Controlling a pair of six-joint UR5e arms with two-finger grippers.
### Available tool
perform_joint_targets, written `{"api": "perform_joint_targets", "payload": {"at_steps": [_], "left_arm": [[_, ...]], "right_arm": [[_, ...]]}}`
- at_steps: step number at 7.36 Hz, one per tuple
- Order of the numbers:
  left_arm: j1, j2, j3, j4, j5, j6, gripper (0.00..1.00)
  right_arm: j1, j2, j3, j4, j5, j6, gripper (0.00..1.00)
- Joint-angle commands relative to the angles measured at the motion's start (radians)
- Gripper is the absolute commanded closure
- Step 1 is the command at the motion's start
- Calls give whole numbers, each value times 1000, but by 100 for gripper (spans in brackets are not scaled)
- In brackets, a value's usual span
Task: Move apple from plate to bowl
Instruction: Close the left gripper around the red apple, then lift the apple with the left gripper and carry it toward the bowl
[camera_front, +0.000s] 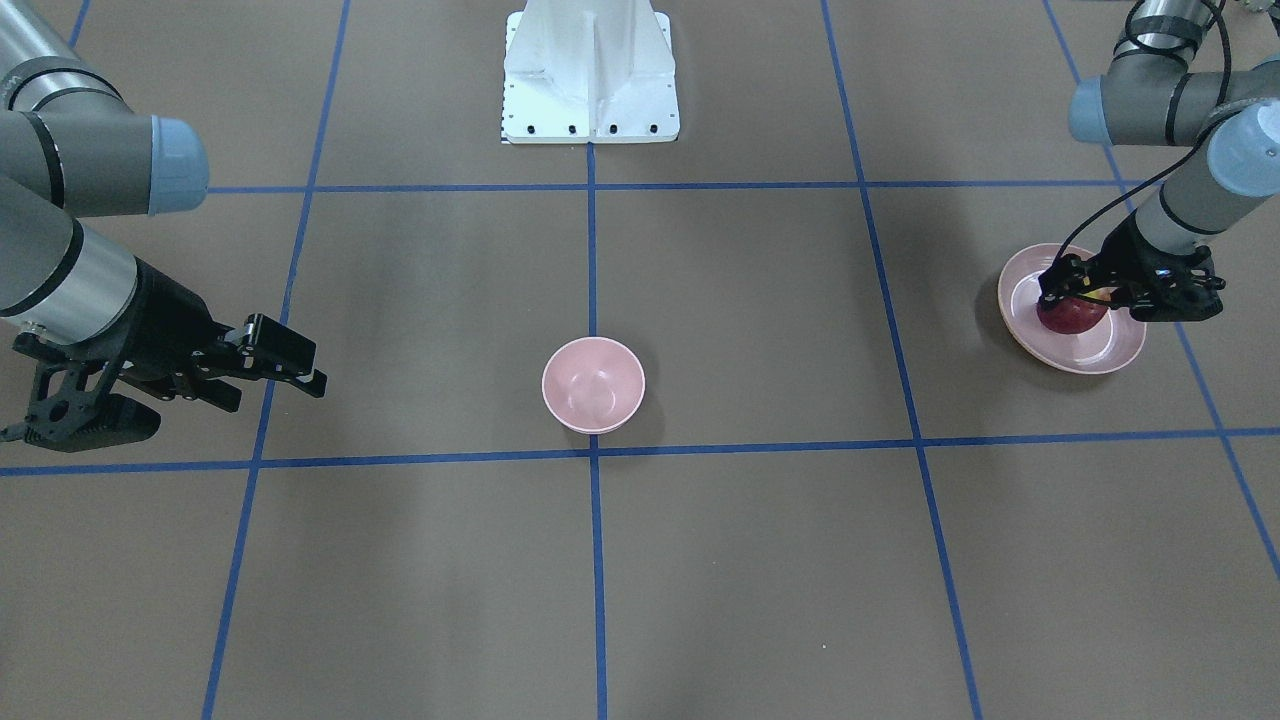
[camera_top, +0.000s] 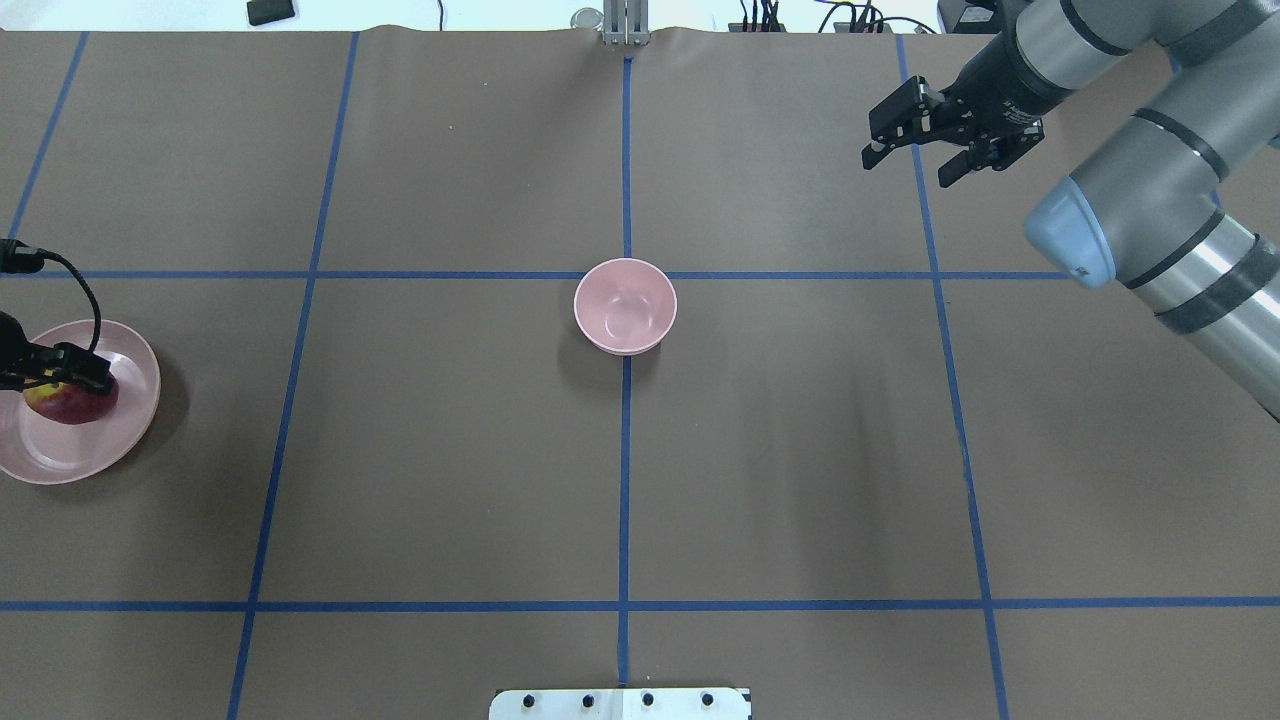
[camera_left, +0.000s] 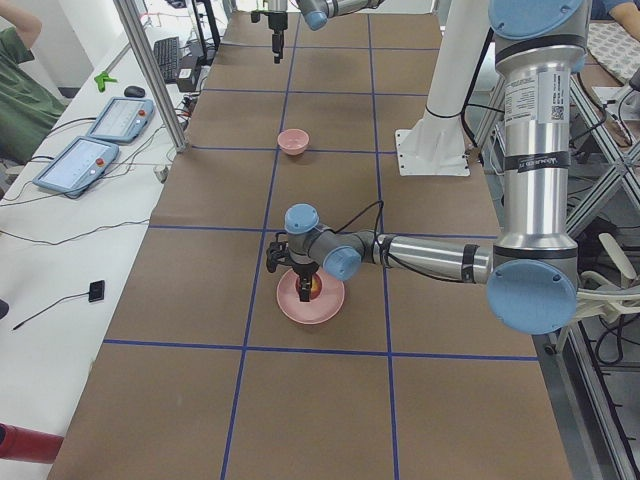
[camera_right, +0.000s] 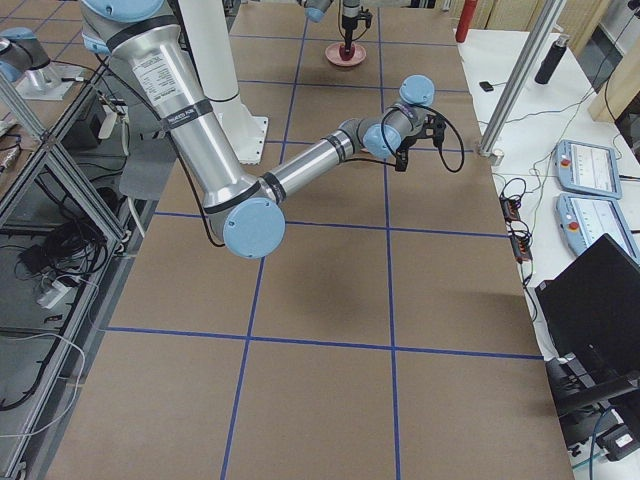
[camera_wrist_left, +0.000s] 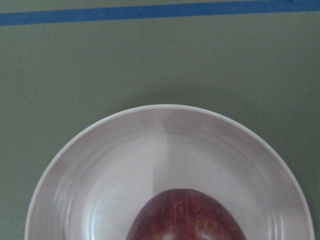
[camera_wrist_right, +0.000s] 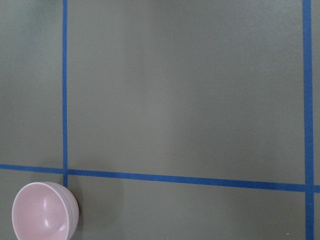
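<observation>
The dark red apple (camera_front: 1070, 318) lies on the wide pink plate (camera_front: 1115, 345) at my left end of the table. My left gripper (camera_front: 1075, 298) is down on the apple, and its fingers are wide open. The overhead view shows the same gripper (camera_top: 75, 390), apple (camera_top: 80, 408) and plate (camera_top: 60, 455). The left wrist view shows the apple (camera_wrist_left: 185, 217) low on the plate (camera_wrist_left: 125, 150). The small deep pink bowl (camera_top: 625, 305) stands empty at the table's centre. My right gripper (camera_top: 905, 170) hangs open and empty, far right and beyond the bowl.
The white robot base (camera_front: 590, 70) stands at the table's near edge, behind the bowl. Blue tape lines (camera_top: 625, 450) cross the brown table. Operator tablets (camera_left: 100, 140) and a metal post (camera_left: 150, 70) stand beyond the far side.
</observation>
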Motion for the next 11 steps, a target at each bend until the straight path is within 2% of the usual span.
{"api": "perform_joint_targets", "payload": {"at_steps": [1, 2, 3, 4, 5, 6, 8, 10, 11], "left_arm": [[0, -8, 1, 0, -7, 0, 59], [0, -7, 1, 1, -7, 6, 94], [-9, 5, -40, 6, -7, 9, 100], [-41, 45, -113, 21, -12, 15, 100], [-129, 59, -161, 58, -39, 24, 100], [-144, 44, -204, 130, -42, 38, 100], [-144, -132, -251, 326, -42, -53, 100], [-82, -372, -216, 353, -38, -320, 100], [-16, -496, -179, 391, -33, -435, 100]], "right_arm": [[0, -6, 13, -1, 1, 0, 0], [0, -7, 16, -1, 1, 0, 0], [2, -7, 22, -1, 1, 2, 0], [6, -7, 28, -2, 1, 8, 0], [12, -18, 31, -1, 9, 6, 0], [12, -24, 34, 1, 4, 2, 0], [63, -52, 34, -2, 6, -18, 0], [104, -108, 30, -19, 6, -145, 0], [136, -119, 33, -93, -3, -261, 0]]}}
